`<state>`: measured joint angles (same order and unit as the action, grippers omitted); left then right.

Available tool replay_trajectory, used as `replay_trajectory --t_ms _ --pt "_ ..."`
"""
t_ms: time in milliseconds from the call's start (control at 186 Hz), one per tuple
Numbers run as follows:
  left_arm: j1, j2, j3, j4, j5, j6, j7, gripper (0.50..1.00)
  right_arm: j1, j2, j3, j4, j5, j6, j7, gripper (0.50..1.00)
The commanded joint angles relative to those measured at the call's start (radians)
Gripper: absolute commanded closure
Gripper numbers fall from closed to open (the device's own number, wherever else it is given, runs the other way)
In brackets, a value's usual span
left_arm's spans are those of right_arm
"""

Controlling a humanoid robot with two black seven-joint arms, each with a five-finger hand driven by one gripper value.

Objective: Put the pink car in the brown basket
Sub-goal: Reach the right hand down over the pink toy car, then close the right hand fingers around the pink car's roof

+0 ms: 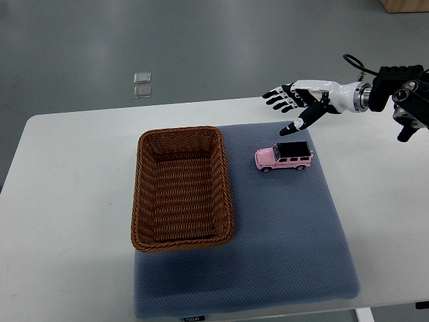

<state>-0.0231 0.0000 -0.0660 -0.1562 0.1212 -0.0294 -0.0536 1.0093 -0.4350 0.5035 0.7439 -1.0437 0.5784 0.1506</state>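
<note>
The right hand (299, 102) hangs over the bench (67, 201) with its fingers spread, holding nothing, just above the pink car (283, 158). That car sits on the blue mat (288, 235), just right of the brown basket (182, 189).

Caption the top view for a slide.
Open right hand hovers above the pink car on the blue mat, beside the empty brown basket.
</note>
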Motion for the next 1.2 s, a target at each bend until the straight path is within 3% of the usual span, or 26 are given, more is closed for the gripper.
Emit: replay_trajectory --t_ms 0,436,651,958,1055,1195 --pt "0.000 0.000 0.000 0.000 0.000 0.000 0.000 0.500 -0.012 -0.021 -0.005 0.048 -0.099 -0.008 0.001 0.589" --pt "0.000 0.000 0.000 0.000 0.000 0.000 0.000 0.500 -0.061 -0.025 -0.052 0.101 -0.283 -0.117 0.009 0.589" --pt "0.000 0.000 0.000 0.000 0.000 0.000 0.000 0.500 -0.064 -0.031 -0.148 0.101 -0.294 -0.247 0.027 0.591" --pt "0.000 0.000 0.000 0.000 0.000 0.000 0.000 0.500 -0.086 -0.022 -0.160 0.101 -0.305 -0.301 0.029 0.599" --pt "0.000 0.000 0.000 0.000 0.000 0.000 0.000 0.500 -0.092 -0.021 -0.175 0.101 -0.308 -0.319 0.027 0.613" --pt "0.000 0.000 0.000 0.000 0.000 0.000 0.000 0.500 -0.092 -0.019 -0.195 0.101 -0.308 -0.342 0.027 0.681"
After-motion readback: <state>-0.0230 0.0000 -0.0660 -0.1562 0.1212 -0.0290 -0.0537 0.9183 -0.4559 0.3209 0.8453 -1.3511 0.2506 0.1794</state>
